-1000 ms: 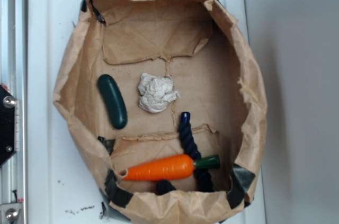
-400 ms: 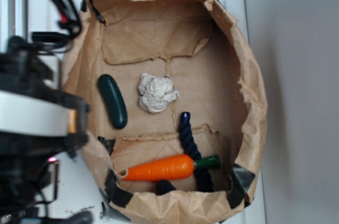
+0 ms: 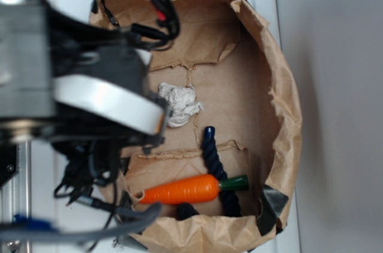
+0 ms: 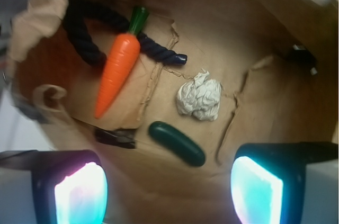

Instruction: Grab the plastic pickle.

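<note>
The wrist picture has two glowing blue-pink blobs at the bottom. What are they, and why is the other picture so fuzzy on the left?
In the wrist view, the blobs are the end effector fingers, close to the lens, glowing and out of focus; the pickle looks fairly sharp. In the exterior view, the arm is near the camera, so it blurs and hides the pickle.

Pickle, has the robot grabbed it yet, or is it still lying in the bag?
Not grabbed yet. Done so far: the tool hangs open above the paper bag. In hand: nothing; in the wrist view the pickle lies free on the bag floor beside the crumpled paper. Left: come down, close on it and lift.
</note>
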Tool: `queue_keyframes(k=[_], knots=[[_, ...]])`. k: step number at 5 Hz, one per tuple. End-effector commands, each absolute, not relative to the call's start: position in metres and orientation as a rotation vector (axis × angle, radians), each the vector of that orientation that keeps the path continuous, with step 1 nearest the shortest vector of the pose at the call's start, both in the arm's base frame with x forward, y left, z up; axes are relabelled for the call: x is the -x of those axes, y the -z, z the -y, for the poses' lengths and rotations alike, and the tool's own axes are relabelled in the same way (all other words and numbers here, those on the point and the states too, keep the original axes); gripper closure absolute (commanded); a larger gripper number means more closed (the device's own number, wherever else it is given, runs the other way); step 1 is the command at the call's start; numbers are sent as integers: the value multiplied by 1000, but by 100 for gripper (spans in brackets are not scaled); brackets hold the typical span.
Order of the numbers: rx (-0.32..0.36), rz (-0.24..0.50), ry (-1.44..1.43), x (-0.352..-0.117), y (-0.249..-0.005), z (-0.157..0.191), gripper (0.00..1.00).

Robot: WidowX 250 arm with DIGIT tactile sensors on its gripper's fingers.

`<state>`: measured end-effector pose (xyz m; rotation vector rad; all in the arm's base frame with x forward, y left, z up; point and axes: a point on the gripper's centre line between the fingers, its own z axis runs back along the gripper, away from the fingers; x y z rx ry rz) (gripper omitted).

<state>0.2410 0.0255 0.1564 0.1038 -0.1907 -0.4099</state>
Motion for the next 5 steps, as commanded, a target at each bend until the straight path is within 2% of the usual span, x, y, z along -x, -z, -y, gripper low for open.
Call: queue_keyframes(k=[1, 2, 5], knots=[[-172, 128, 561, -249, -137, -38, 0], [-213, 123, 583, -243, -122, -38, 0], [-213, 123, 583, -243, -122, -38, 0]])
